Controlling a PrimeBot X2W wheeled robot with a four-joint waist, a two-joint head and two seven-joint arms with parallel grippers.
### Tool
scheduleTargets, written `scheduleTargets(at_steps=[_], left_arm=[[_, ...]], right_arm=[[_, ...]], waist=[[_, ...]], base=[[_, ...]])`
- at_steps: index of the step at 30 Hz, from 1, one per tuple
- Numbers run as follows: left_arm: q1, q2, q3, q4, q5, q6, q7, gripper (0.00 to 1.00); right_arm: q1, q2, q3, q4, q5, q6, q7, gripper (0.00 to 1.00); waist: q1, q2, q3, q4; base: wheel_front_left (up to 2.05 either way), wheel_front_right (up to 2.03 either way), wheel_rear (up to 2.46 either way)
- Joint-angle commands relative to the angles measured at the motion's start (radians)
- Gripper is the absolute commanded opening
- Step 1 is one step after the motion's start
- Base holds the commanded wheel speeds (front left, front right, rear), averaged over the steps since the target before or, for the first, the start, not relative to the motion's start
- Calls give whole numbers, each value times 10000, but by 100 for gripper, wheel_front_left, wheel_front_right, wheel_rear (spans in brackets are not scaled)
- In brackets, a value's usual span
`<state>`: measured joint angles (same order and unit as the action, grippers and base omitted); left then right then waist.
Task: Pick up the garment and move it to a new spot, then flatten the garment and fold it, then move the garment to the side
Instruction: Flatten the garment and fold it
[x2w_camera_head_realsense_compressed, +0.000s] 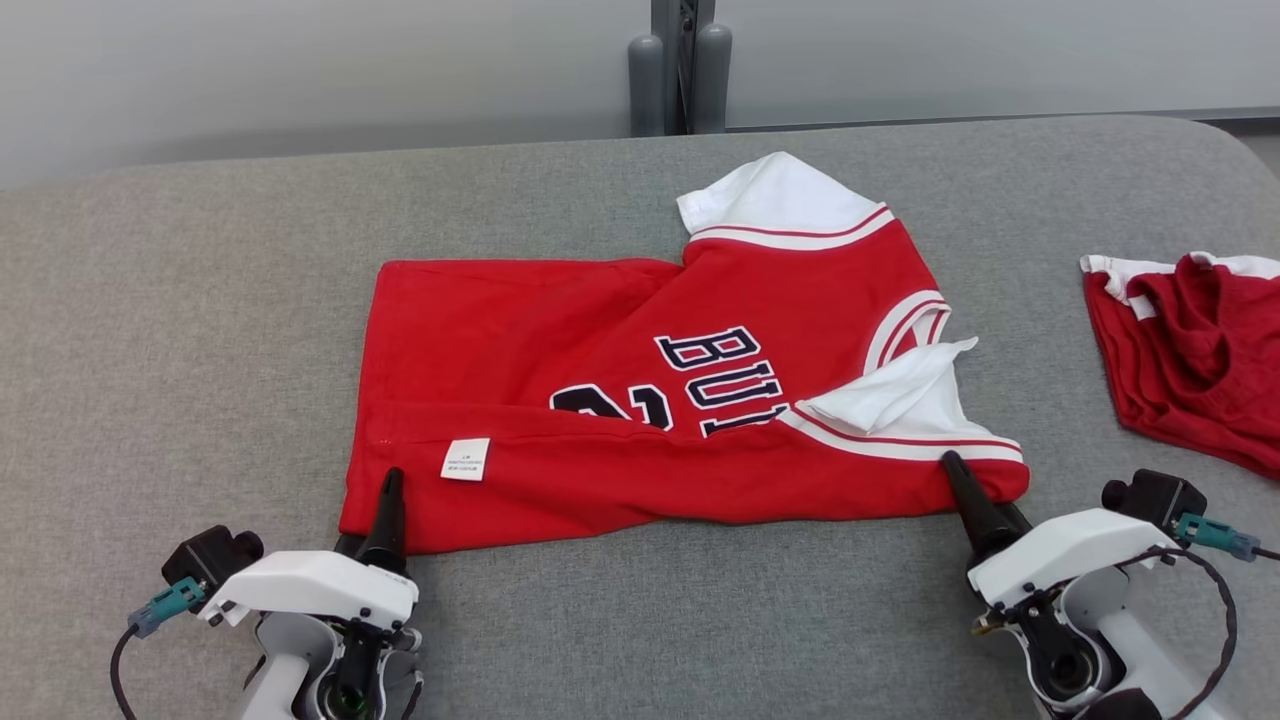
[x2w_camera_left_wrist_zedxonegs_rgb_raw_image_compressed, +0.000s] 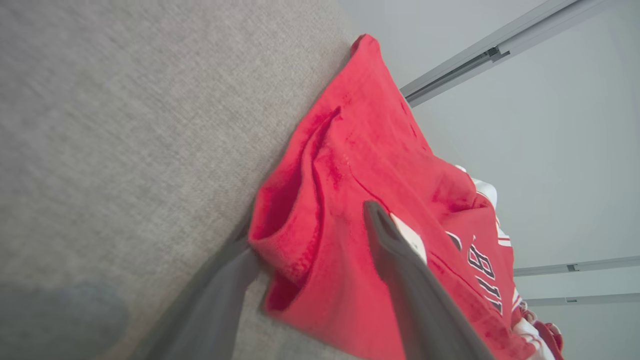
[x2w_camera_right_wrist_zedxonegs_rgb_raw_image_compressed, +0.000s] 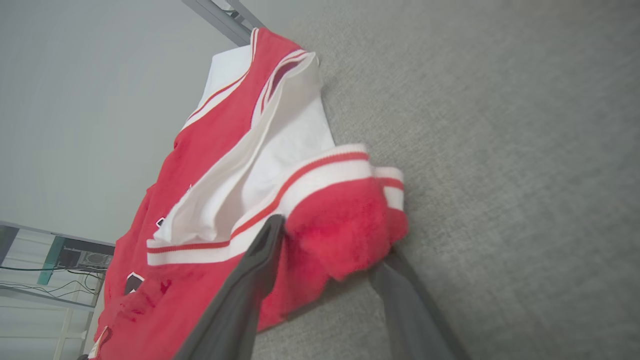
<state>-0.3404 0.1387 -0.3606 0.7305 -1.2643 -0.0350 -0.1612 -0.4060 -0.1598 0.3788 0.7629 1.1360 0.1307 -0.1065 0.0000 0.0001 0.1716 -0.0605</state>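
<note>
I read dark, white-edged block lettering (x2w_camera_head_realsense_compressed: 722, 368) across the chest of the red garment (x2w_camera_head_realsense_compressed: 520, 330): a clear "BU", the following letters cut off by a fold. Beside it sat part of a dark digit (x2w_camera_head_realsense_compressed: 608, 404), too covered for me to name. A small white label (x2w_camera_head_realsense_compressed: 466, 459) near the hem carried print too fine to read. From the left wrist, the lettering (x2w_camera_left_wrist_zedxonegs_rgb_raw_image_compressed: 482, 267) ran sideways.

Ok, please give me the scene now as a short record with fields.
garment: red jersey, partly folded, lettering up, on grey fabric surface
left jaws: open, astride the jersey's near left hem corner
right jaws: open, astride its near right corner
other: second red garment, crumpled, at the right, apart
</note>
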Motion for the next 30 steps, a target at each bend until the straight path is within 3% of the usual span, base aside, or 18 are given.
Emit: scheduleTargets(at_steps=[1, 3, 10, 16, 22, 30], left_arm=[[-2, -69, -25, 291, -7, -104, -4, 0], [-115, -95, -45, 395, 32, -265, -125, 0], [-172, 2, -20, 59, 239, -697, -585, 0], [592, 228, -52, -1168, 443, -799, -786, 0], [1853, 521, -236, -2742, 694, -343, -848, 0], [3396, 664, -443, -4375, 680, 429, -714, 0]], right_arm=[[-37, 36, 58, 131, 116, 1, -57, 28], [-184, -6, 117, 143, 219, 1, -131, 0], [-210, -562, 285, -481, 569, 1, -515, 0], [497, -1340, 346, -1503, 962, -1, -595, 0], [1482, -2071, 229, -2320, 1085, -1, -675, 0], [2586, -2294, -31, -2634, 1177, -1, -737, 0]], waist=[[0, -1, 42, 36], [0, -1, 70, 64], [0, -1, 56, 118], [0, -1, -85, 182], [0, -1, -182, 184], [0, -1, -245, 148]], base=[[0, 0, 0], [0, 0, 0], [0, 0, 0], [0, 0, 0], [0, 0, 0], [0, 0, 0]])
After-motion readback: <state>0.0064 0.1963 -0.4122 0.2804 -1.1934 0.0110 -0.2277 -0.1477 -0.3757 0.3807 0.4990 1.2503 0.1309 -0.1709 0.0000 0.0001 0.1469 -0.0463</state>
